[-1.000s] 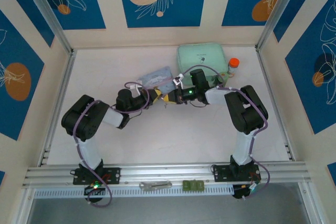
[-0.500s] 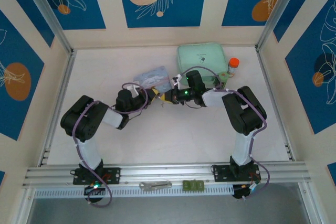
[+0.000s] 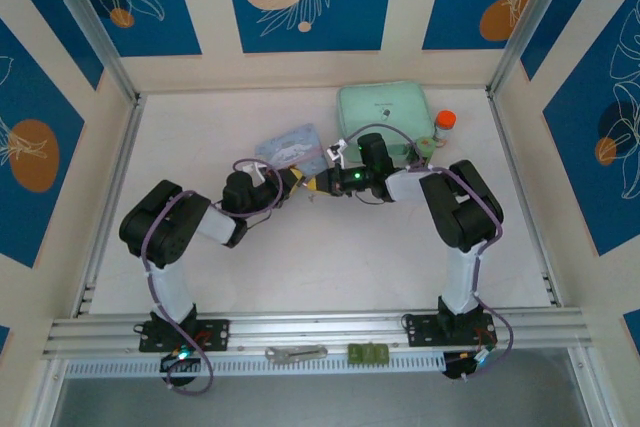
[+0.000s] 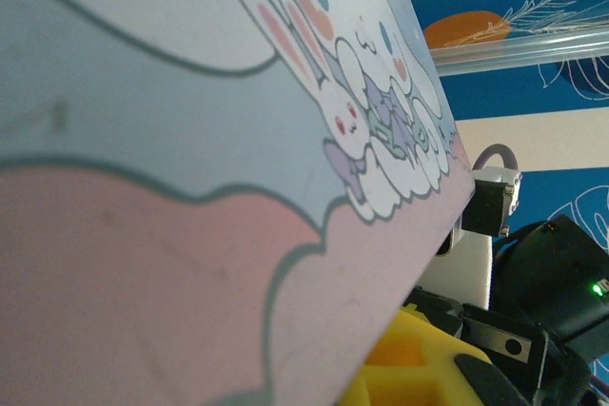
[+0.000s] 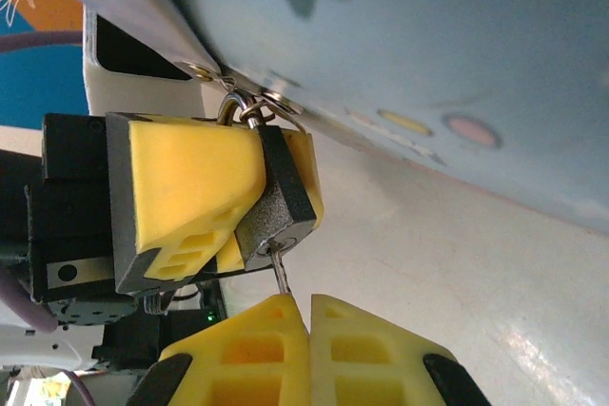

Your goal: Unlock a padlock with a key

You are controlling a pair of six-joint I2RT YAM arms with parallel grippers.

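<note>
- Dark square metal padlock (image 5: 276, 199), clamped in left gripper (image 5: 283, 178): long axis upright in right wrist view, shackle (image 5: 238, 106) uppermost.
- Thin silvery metal key (image 5: 281, 271), pinched by right gripper (image 5: 306, 311): points up into padlock base.

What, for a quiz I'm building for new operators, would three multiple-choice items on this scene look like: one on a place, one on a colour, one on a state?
1. Where is the padlock?
A) flat on the table
B) hooked through the metal loops at the edge of the blue tin
C) on the green box

2. What colour are the finger pads of the end effectors?
A) red
B) white
C) yellow

3. What state is the key in?
A) pinched in the right end effector, shank meeting the padlock's underside
B) lying loose on the table
C) dangling from the tin

Answers:
1 B, the shackle passes through the loops while the left end effector clamps the dark body.
2 C, both pairs in the right wrist view are yellow.
3 A, the thin shank runs from the shut fingers up to the lock.
</note>
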